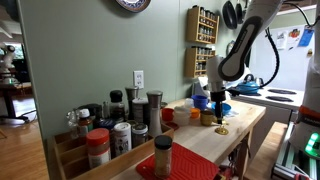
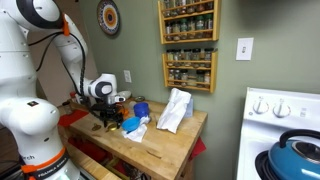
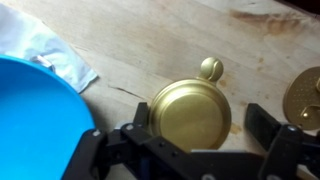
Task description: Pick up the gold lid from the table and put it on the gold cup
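The gold lid (image 3: pixel 190 112) is a low, round, shiny disc lying on the wooden table, with a small gold knob (image 3: pixel 211 68) at its far edge. In the wrist view my gripper (image 3: pixel 200 130) is open, one dark finger on each side of the lid, with a gap at the right finger. Part of another shiny gold piece, the gold cup, shows at the right edge. In an exterior view the gripper (image 1: pixel 217 100) hangs over the table with the small gold lid (image 1: pixel 221 130) below it.
A blue bowl (image 3: pixel 35 115) sits close to the left of the lid, with a white cloth (image 3: pixel 45 45) behind it. Spice jars and bottles (image 1: pixel 120 125) crowd one end of the table. A white bag (image 2: pixel 175 110) stands near a stove (image 2: pixel 285 120).
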Controlling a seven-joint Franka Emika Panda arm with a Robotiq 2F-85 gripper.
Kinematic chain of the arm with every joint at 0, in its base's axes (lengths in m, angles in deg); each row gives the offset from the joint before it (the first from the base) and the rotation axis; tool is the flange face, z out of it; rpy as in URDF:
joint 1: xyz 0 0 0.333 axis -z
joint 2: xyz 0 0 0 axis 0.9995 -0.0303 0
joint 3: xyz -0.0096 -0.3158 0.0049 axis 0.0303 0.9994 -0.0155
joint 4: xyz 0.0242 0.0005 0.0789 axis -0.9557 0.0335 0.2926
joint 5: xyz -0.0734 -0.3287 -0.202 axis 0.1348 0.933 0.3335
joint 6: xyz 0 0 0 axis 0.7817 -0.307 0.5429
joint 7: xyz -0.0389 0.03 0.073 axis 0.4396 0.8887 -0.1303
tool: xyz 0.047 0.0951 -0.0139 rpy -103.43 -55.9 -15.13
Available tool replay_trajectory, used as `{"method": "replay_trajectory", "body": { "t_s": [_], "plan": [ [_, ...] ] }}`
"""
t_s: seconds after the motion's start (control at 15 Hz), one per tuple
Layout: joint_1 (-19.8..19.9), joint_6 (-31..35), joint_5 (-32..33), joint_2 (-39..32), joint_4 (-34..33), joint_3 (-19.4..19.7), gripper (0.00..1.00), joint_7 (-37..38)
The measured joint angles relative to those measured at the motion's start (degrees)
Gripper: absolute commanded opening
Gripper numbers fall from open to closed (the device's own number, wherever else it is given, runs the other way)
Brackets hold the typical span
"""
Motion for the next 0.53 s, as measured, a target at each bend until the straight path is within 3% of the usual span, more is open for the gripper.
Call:
{"method": "replay_trajectory", "body": {
  "t_s": [0.27,0.47,0.53],
  "plan": [
    [-0.1,1.7,2.0,0.0,0.0,0.0,0.99,3.9],
    [-0.1,2.0,3.9,-0.1,0.0,0.1,0.83,6.3],
    [-0.1,2.0,4.4,-0.2,0.0,0.1,0.84,6.8]
  ]
}}
